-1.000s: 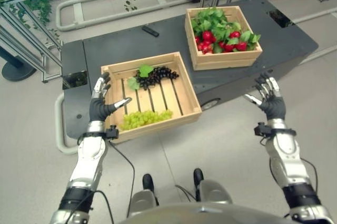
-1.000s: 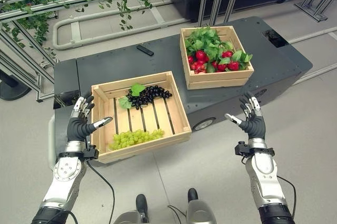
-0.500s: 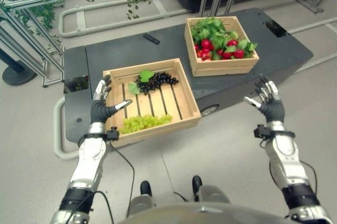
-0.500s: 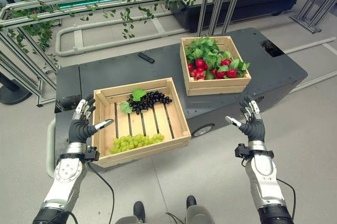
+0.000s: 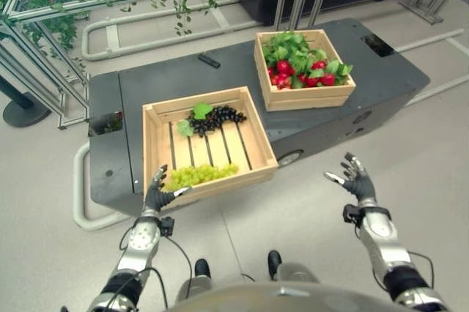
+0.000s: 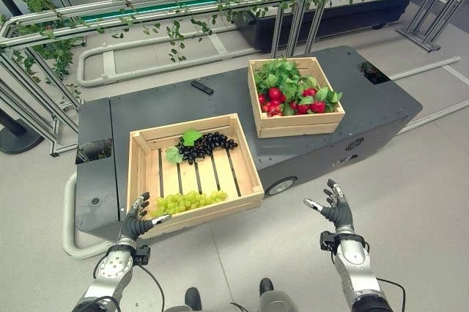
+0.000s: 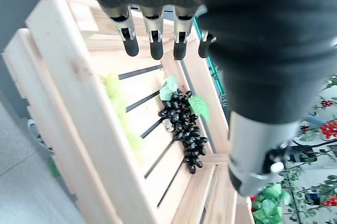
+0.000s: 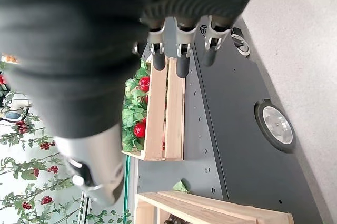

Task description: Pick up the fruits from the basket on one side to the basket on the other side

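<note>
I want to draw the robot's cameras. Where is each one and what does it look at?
Left eye view: on the head, looking down at the near crate with green grapes and black grapes; both arms show.
Right eye view: beside it, same scene; left robot hand and right robot hand open.
Left wrist view: along its own fingers into the near crate.
Right wrist view: along its fingers toward the far crate of red fruit.
Both wrist views share the near crate.

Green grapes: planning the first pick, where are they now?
The green grapes lie along the near edge inside the near wooden crate, just beyond the open left hand, nearer than the black grapes.
</note>
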